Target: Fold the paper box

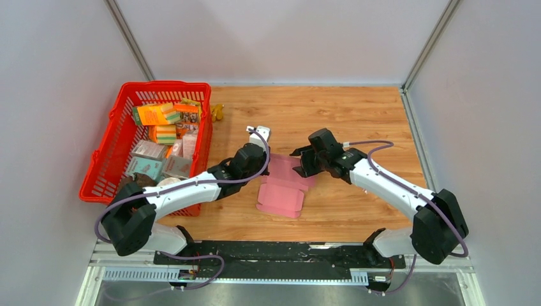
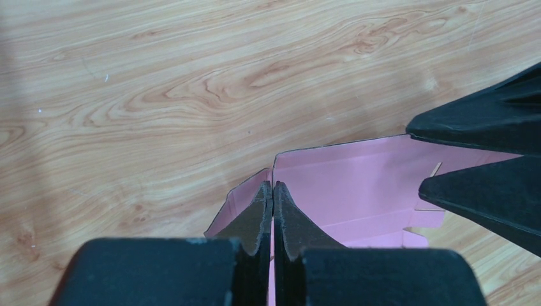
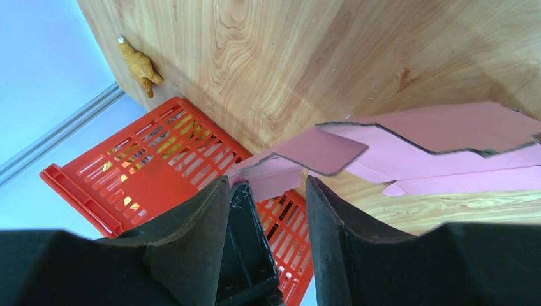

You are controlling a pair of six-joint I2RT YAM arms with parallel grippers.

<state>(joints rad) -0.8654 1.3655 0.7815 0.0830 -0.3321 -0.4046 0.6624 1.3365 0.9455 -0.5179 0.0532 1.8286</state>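
Item: paper box (image 1: 281, 194), plain pink thin card, partly folded, lying on the wooden worktop (image 1: 357, 115) near its middle, between the two arms; one panel is flat on the wood and the far panels and flaps are raised. Left hand (image 2: 272, 188): fingers pressed together, clamped on a raised edge of the paper box at its left corner, with a strip of pink showing between them. Right hand (image 3: 266, 191): fingers apart, set either side of a raised pink flap at the box's right end; whether they touch the card cannot be told. Also present: red plastic basket (image 1: 102, 172) at the left of the worktop, holding printed packages (image 1: 156, 115) in orange, green and grey; a small yellow figure (image 1: 218, 113) on the wood just beside the basket's far right corner.
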